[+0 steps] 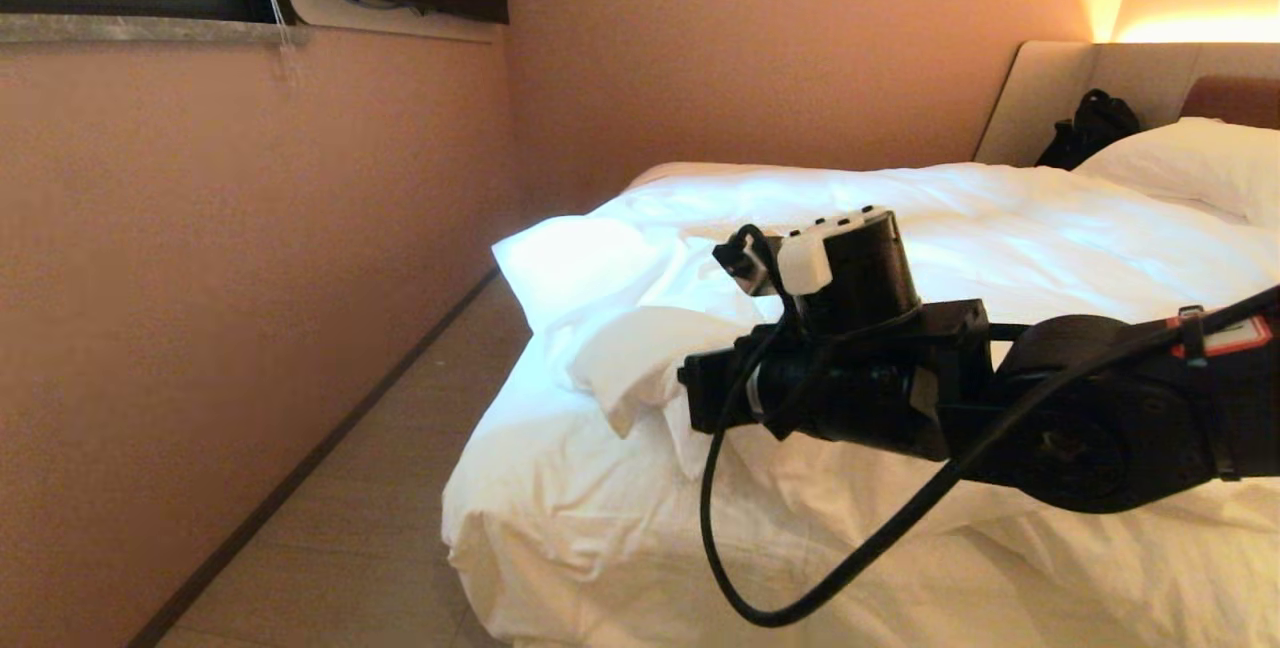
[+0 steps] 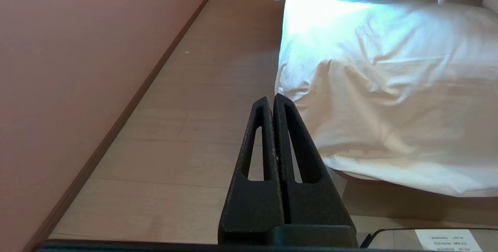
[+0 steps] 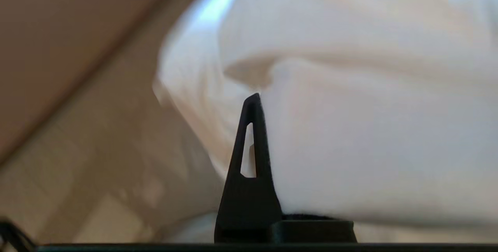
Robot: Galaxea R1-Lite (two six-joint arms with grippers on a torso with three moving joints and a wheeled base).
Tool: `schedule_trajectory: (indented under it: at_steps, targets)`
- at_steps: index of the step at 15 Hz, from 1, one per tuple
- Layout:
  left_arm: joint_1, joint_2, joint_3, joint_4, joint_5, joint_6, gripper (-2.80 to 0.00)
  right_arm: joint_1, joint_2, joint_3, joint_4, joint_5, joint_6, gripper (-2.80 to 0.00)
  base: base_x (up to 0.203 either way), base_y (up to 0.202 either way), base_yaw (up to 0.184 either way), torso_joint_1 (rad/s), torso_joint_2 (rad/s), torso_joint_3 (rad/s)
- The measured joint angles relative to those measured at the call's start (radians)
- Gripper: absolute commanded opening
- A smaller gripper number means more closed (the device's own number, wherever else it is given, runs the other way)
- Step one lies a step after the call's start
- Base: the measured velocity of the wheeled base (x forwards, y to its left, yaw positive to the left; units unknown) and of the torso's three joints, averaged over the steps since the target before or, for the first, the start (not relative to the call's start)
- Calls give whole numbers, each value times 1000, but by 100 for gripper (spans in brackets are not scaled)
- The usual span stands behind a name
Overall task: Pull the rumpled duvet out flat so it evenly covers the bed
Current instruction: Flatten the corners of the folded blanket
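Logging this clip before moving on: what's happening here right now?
The robot's right arm reaches in over the near corner of the bed, and its right pincer is shut on a bunched fold of the white duvet. The duvet is still rumpled and heaped at that corner, not yet pulled flat. The left pincer is shut and empty, idle low over the floor beside the bed. A pillow lies at the headboard.

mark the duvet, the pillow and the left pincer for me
duvet (image 1: 640,368): head view, on the bunched fold near the bed's foot corner.
pillow (image 1: 1190,163): head view, on its top face by the headboard.
left pincer (image 2: 271,98): left wrist view, at the closed fingertips, above the floor.
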Motion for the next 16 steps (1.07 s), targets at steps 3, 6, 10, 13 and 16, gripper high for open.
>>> schedule_trajectory:
  at_steps: [3,6,10,13,16]
  targets:
    - [0,0,0,1,0,0,-280,3,14,-40,-103,-13,-3,-280,0,0,0,0,0,0]
    - [0,0,0,0,0,0,-280,-11,22,-56,-188,-38,-10,-280,0,0,0,0,0,0]
    - [0,0,0,1,0,1,-280,-80,56,-75,-304,-98,-55,-280,0,0,0,0,0,0]
    - [0,0,0,1,0,0,-280,-157,77,-79,-384,-134,-100,-280,0,0,0,0,0,0]
    - [0,0,0,1,0,1,-280,-222,93,-85,-437,-138,-138,-280,0,0,0,0,0,0]
